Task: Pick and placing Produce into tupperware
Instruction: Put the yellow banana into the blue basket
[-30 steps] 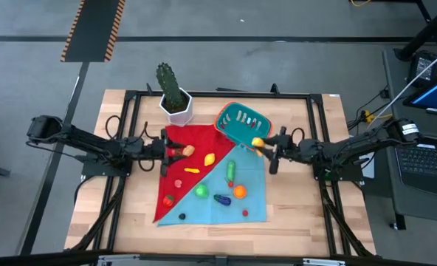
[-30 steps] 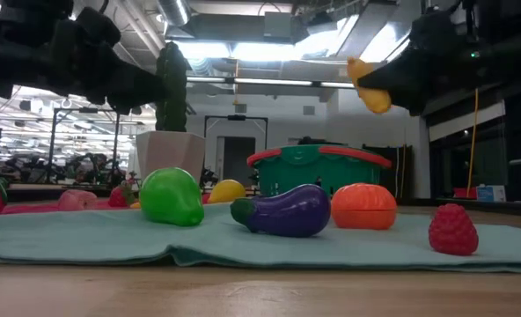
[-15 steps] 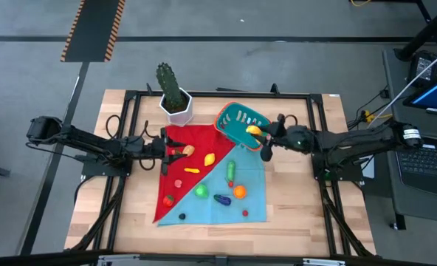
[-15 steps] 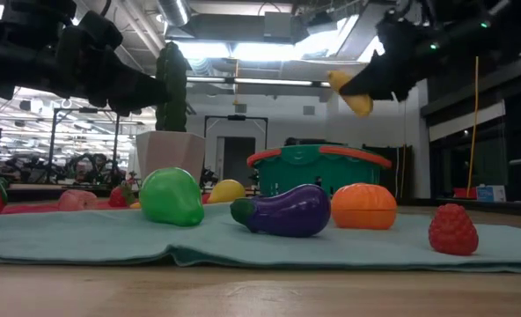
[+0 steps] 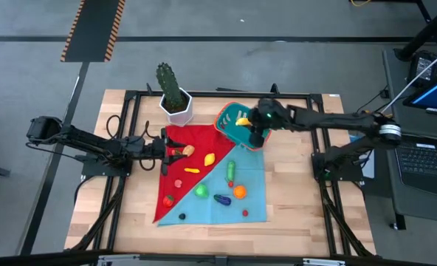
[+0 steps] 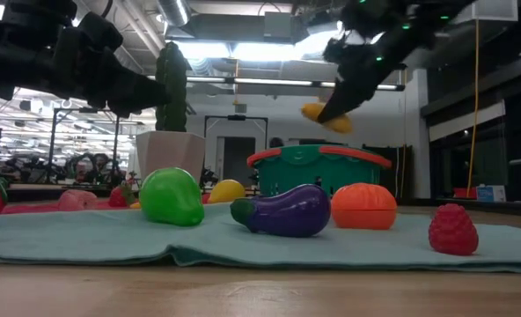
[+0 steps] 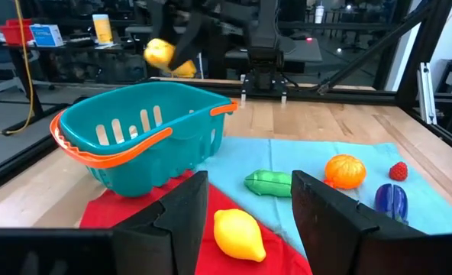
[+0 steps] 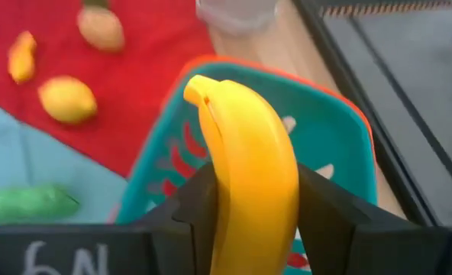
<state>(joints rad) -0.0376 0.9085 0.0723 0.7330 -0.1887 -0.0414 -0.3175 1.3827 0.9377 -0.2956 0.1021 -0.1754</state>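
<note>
Teal tupperware (image 7: 134,141) with orange rim. Yellow banana (image 8: 249,179) in dark right pincer (image 8: 249,218). Cloth (image 5: 204,174) half red, half light blue. Yellow lemon (image 7: 237,233), green cucumber (image 7: 270,182), orange orange (image 7: 345,169), red raspberry (image 6: 452,230), purple eggplant (image 6: 282,211), green pear (image 6: 171,195). Light wood counter (image 5: 292,192). Green cactus (image 5: 170,86), white pot (image 5: 178,109).

Grey floor (image 5: 277,22), hazard-striped strip (image 5: 93,29), bright ceiling lights (image 6: 269,48)

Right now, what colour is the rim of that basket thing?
Orange, on a teal tub; the left wrist view shows it best.
</note>
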